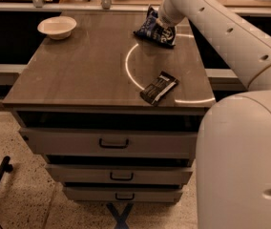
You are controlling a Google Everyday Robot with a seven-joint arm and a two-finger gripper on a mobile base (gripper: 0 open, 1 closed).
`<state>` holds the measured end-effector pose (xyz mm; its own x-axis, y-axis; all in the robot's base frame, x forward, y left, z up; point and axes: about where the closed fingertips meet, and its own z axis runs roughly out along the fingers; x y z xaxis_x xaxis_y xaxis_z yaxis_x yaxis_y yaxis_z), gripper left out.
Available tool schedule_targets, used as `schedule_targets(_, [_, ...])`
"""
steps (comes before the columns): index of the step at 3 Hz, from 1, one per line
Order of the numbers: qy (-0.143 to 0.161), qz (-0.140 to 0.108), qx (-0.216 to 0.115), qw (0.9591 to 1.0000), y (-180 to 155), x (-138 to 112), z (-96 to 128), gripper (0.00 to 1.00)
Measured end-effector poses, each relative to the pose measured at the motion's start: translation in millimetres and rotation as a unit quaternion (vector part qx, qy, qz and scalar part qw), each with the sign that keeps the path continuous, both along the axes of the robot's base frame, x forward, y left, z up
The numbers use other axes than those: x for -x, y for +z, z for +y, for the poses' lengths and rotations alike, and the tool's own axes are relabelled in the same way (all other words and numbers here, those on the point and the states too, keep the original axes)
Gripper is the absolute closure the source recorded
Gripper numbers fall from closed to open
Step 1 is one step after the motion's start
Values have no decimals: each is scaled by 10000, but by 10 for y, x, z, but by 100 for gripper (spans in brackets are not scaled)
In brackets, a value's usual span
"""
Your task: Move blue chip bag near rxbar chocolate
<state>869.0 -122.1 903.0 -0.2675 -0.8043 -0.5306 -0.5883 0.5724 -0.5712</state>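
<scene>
The blue chip bag (154, 30) sits crinkled and tilted at the far right of the wooden tabletop (88, 66). My gripper (164, 22) is right at the bag's upper right side, at the end of the white arm (221, 32) that reaches in from the right, and it touches the bag. The bag hides its tip. The rxbar chocolate (159, 88) lies flat near the front right edge of the top, well apart from the bag and nearer the camera.
A white bowl (57, 26) stands at the far left corner. A bright light arc (128, 66) runs across the top between bag and bar. Drawers (112, 143) are below the top. My white body (243, 161) fills the lower right.
</scene>
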Motion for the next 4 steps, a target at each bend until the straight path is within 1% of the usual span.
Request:
schedule_targets(1, [65,-9,54,10000,57,55,-14,98])
schedule_targets(2, [141,-65,215,9996,148,103,8,100])
schedule_targets(3, [200,-142,97,9997,250,121,43,100])
schedule_targets(4, [538,-363,-240,9976,649,194,187,100])
